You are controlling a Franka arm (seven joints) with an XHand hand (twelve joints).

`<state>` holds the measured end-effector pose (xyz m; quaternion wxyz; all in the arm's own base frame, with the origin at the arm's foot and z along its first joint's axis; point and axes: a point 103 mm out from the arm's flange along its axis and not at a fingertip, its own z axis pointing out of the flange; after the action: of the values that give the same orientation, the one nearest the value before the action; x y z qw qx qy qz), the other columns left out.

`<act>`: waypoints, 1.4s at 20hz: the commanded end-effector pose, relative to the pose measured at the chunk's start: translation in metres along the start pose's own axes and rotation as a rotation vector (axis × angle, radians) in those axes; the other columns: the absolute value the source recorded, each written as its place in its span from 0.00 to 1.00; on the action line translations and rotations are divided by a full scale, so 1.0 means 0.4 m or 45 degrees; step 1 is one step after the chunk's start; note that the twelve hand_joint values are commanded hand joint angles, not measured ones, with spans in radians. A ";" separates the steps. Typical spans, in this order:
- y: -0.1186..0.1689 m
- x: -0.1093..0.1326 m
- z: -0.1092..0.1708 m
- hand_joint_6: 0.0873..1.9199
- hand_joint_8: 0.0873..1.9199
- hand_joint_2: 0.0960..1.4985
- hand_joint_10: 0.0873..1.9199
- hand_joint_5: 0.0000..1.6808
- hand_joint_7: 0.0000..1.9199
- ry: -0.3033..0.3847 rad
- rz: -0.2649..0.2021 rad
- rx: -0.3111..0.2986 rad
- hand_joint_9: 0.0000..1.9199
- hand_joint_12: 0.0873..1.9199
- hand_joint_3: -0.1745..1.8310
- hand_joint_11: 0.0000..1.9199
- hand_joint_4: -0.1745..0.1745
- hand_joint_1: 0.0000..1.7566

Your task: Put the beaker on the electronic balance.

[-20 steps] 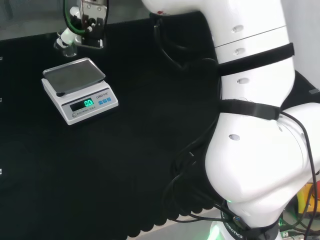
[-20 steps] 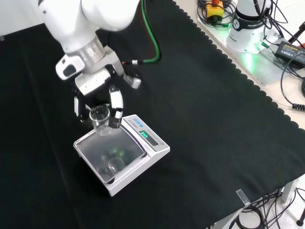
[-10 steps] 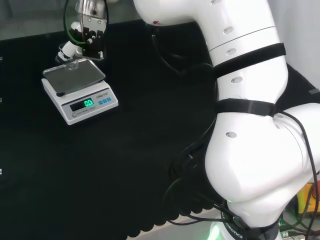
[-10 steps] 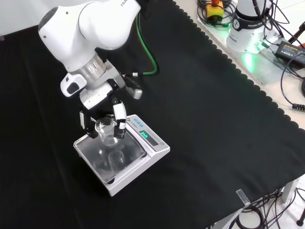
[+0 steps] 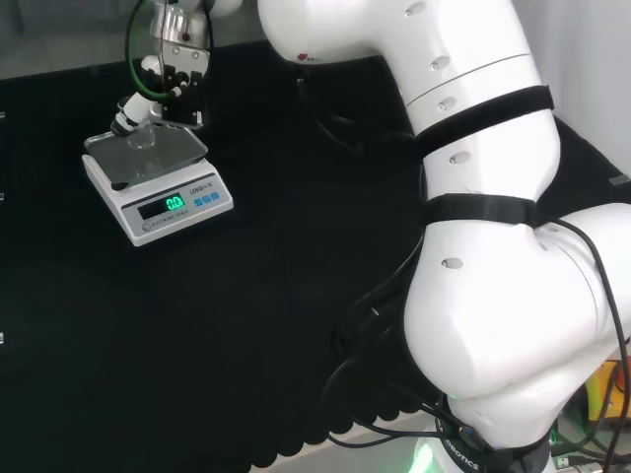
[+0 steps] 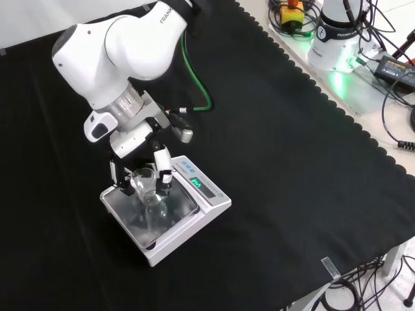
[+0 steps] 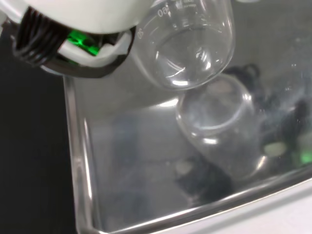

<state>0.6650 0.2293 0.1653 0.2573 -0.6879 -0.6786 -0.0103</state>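
hand (image 6: 139,170) has its fingers curled round the clear glass beaker (image 6: 146,186), held right over the electronic balance (image 6: 165,210) pan, near touching

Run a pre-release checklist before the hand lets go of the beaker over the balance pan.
1. Hand curled round the beaker: ok, fingers sit on both sides of it in the front view.
2. Beaker above the pan of the electronic balance, not past its edge: ok in the front and head views.
3. Beaker base resting on the pan: cannot tell; the wrist view shows its reflection just below it, and contact is not clear.
4. Beaker upright: ok, as far as the front view shows.
5. Pan free of other items: ok.
6. Beaker empty: ok, as far as the wrist view shows.
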 end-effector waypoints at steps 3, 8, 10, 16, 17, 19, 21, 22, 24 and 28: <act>0.003 -0.031 0.016 0.36 0.23 0.29 0.25 0.78 0.93 0.031 0.003 0.012 0.99 0.40 0.55 0.79 0.00 0.68; 0.011 -0.029 0.031 0.36 0.23 0.29 0.26 0.78 0.93 0.022 0.019 0.014 0.99 0.41 0.55 0.79 0.00 0.68; 0.014 -0.034 0.039 0.36 0.23 0.29 0.26 0.78 0.93 0.032 0.024 0.012 0.99 0.41 0.55 0.79 0.00 0.68; 0.022 -0.039 0.056 0.36 0.23 0.29 0.26 0.78 0.93 0.003 0.033 0.025 0.99 0.41 0.55 0.79 0.00 0.68; 0.022 -0.042 0.057 0.36 0.23 0.29 0.26 0.78 0.93 0.012 0.024 0.028 0.99 0.41 0.55 0.79 0.00 0.68; 0.025 -0.041 0.062 0.36 0.23 0.29 0.26 0.78 0.93 0.002 0.029 0.030 0.99 0.41 0.55 0.79 0.00 0.68; 0.025 -0.044 0.063 0.36 0.23 0.29 0.26 0.78 0.93 0.012 0.030 0.030 0.99 0.41 0.55 0.79 0.00 0.68; 0.026 -0.041 0.064 0.36 0.23 0.29 0.26 0.78 0.93 0.008 0.032 0.032 0.99 0.41 0.55 0.79 0.00 0.68; 0.028 -0.045 0.067 0.36 0.23 0.29 0.27 0.78 0.93 0.013 0.026 0.036 0.99 0.41 0.55 0.79 0.00 0.68; 0.027 -0.031 0.064 0.35 0.24 0.29 0.29 0.78 0.93 0.039 0.009 0.065 0.98 0.43 0.55 0.77 0.00 0.68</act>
<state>0.6660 0.2237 0.1325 0.2728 -0.6912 -0.6692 -0.0025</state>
